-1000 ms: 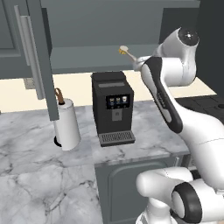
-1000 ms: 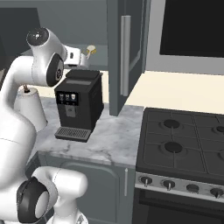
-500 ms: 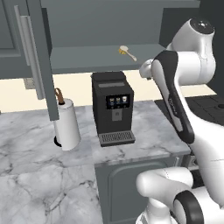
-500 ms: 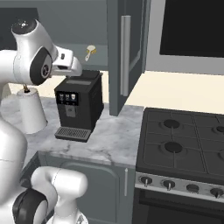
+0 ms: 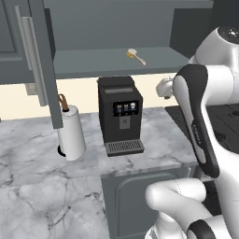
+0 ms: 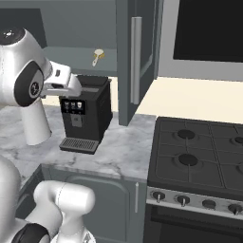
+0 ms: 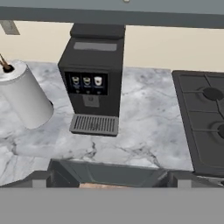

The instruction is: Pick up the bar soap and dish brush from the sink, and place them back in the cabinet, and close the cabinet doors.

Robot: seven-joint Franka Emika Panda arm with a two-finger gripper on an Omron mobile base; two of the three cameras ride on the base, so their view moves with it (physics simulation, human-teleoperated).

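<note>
- Marble counter under open upper cabinet; coffee machine and one paper towel roll below.
- One dish brush lying on cabinet shelf, likely already delivered.
- One bar soap, not in view.
- Gripper jaws spread wide, holding nothing; fingertips not discernible.
- Two cabinet doors standing open, presumably for access.

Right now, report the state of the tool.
Tool: open, holding nothing. The dish brush lies on the cabinet shelf.
</note>
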